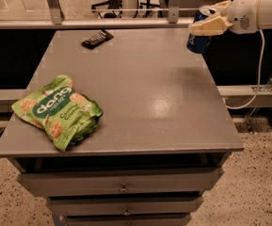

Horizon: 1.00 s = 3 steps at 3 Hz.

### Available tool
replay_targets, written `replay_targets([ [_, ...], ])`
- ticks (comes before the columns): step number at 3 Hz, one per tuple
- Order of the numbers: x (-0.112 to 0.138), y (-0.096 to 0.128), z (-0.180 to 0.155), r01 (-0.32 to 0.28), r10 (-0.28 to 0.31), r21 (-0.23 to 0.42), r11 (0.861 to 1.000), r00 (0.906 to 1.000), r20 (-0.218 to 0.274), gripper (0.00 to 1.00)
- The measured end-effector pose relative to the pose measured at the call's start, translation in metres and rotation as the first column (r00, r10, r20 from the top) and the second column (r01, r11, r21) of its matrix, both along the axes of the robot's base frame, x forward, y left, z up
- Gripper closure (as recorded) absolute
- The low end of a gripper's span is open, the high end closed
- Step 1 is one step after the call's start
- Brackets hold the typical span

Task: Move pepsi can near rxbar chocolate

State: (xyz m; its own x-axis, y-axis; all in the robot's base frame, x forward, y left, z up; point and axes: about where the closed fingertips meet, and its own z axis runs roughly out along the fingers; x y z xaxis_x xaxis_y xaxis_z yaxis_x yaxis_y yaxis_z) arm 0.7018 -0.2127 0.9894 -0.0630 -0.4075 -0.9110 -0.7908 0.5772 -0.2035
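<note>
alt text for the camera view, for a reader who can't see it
The gripper is shut on the pepsi can, holding it above the far right corner of a grey table. The rxbar chocolate lies near the far edge, and a green snack bag lies front left.

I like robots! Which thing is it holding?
The blue can, gripped by the end effector at the table's far right corner. The dark bar and green bag lie on the table.

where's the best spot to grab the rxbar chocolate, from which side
Probably pinch the rxbar chocolate across its narrow width at mid-length, from straight above: it lies flat and thin on the table. The gripper, at the far right, is shut on the pepsi can.
</note>
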Motion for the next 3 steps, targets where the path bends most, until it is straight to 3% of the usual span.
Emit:
replay_targets([
  [1,0.023,0.04,0.005,-0.043,0.042,0.042,0.998,0.9985,0.036,1.0],
  [3,0.07,0.163,-0.001,-0.133,0.126,0.078,0.988,0.988,0.089,1.0],
])
